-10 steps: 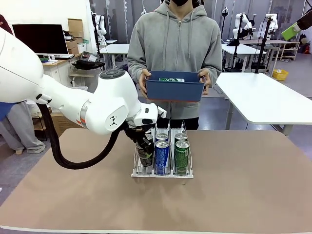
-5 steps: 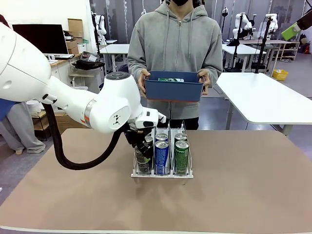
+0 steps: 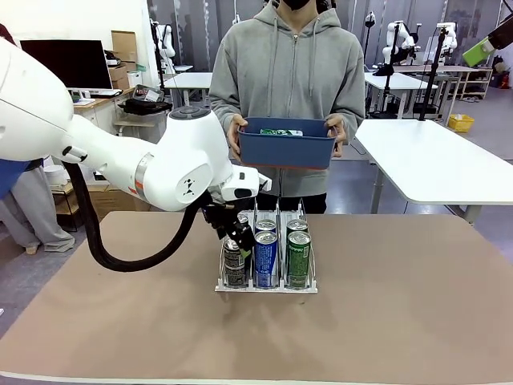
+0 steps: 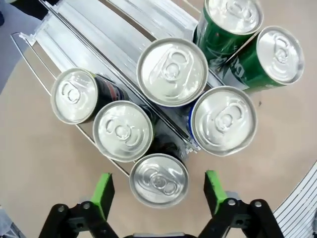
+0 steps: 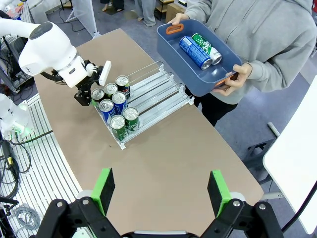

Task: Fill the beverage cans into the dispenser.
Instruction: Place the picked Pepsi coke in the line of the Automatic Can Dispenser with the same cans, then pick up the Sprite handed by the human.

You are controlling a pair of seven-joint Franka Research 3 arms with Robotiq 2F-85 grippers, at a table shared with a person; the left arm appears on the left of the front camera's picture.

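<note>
Front view: the white left arm (image 3: 120,160) reaches in and turns its wrist steeply down, so the left tool (image 3: 234,234) hangs right above the lane on its own side of the clear three-lane dispenser with thin wire dividers (image 3: 267,287). Directly beneath the tool a dark aluminium drink can with a silver top (image 3: 233,265) stands upright at the lane's low front lip, which I judge to be where a fed can should end up. On the side away from the arm, a blue aluminium can (image 3: 265,258) and a green aluminium can (image 3: 299,258) head the other two lanes, with more cans behind them. Beyond the tool, past the far edge of the brown desk (image 3: 401,321), a person holds a blue plastic tub (image 3: 286,151) level in both hands, probably to keep the next cans within reach.

Left wrist view: the camera looks steeply down, so the wrist is slightly tilted. The tool's green pads (image 4: 103,191) stand spread on either side of the dark can's silver top. Bare desk shows in the gap on each side, so nothing is pinched and the can stands alone. Past the fingertips two further dark cans (image 4: 121,130) queue in the same lane, with two blue tops alongside them and two green tops farthest off.

Right wrist view: the right tool (image 5: 161,192) is spread wide with nothing between its pads, parked high over the desk and looking down. Far ahead of it the dispenser holds seven cans, and the left tool sits at its front end. In the tub beyond it, a blue can and a green can lie on their sides, so I judge that filling remains to be done.
</note>
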